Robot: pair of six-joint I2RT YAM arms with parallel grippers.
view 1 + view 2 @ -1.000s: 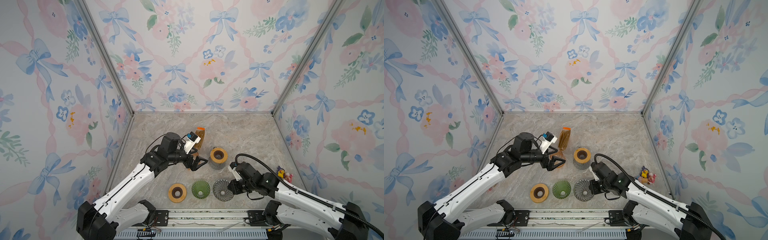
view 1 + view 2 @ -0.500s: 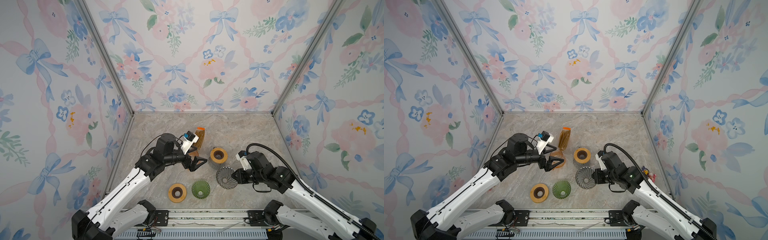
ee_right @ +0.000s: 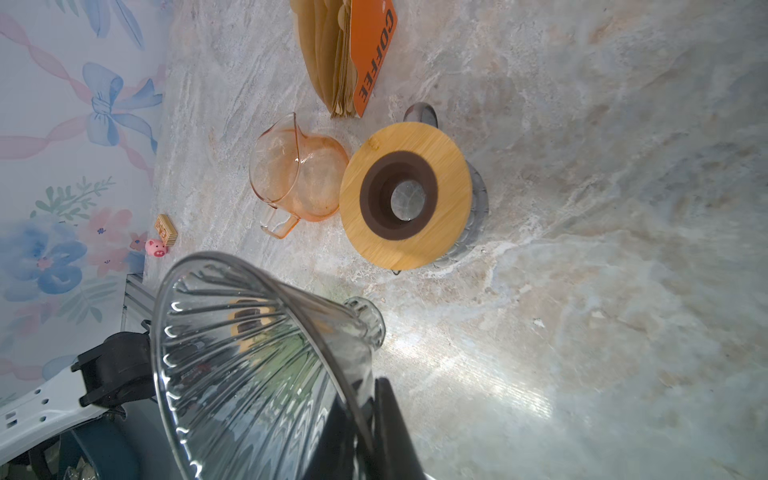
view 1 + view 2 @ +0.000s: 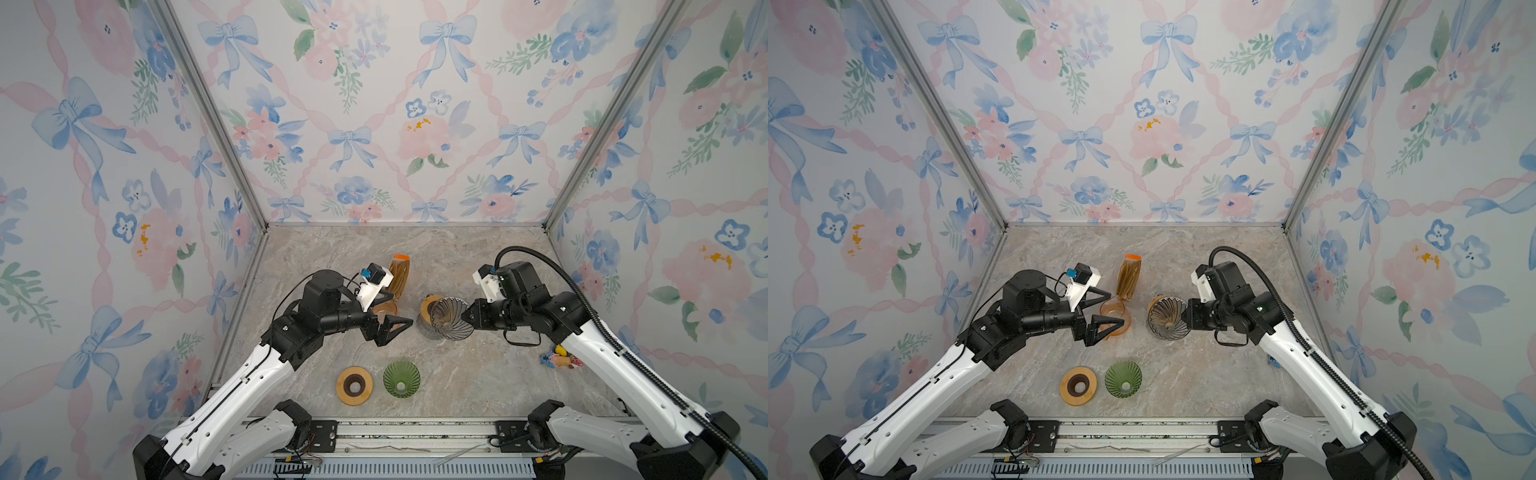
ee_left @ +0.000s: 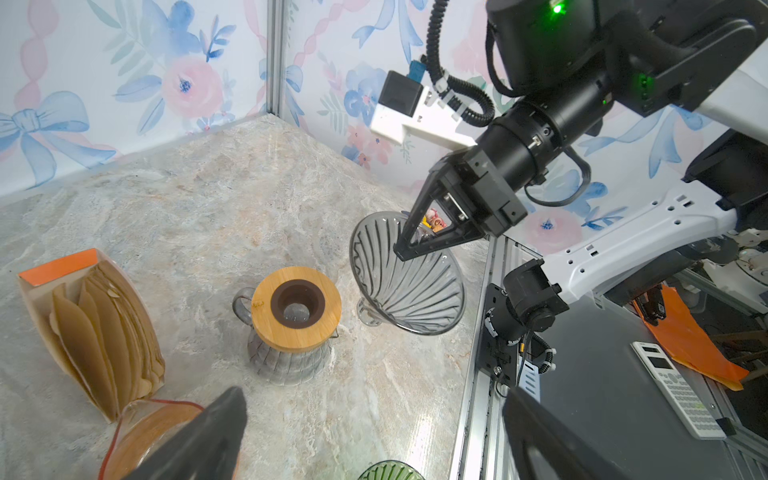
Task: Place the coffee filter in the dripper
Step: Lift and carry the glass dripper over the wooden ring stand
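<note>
My right gripper (image 4: 471, 321) is shut on the rim of the clear grey ribbed dripper (image 4: 451, 318). It holds the dripper in the air, tilted a little with the mouth up. In the right wrist view the rim is pinched between the fingers of the right gripper (image 3: 368, 399). The coffee filter pack (image 4: 400, 276), a box with an orange top and brown paper filters, stands upright behind the middle. My left gripper (image 4: 1117, 308) hangs open and empty over the orange glass pitcher (image 4: 1115, 316), just in front of the pack.
A glass carafe with a wooden collar (image 5: 296, 307) stands just behind the held dripper. A green dripper (image 4: 401, 379) and a loose wooden ring (image 4: 354, 385) lie near the front edge. A small toy (image 4: 559, 359) lies by the right wall.
My right gripper has lifted the clear dripper off the table's front, carried it back toward the carafe and kept it mouth up. The left arm has barely moved and stays open.
</note>
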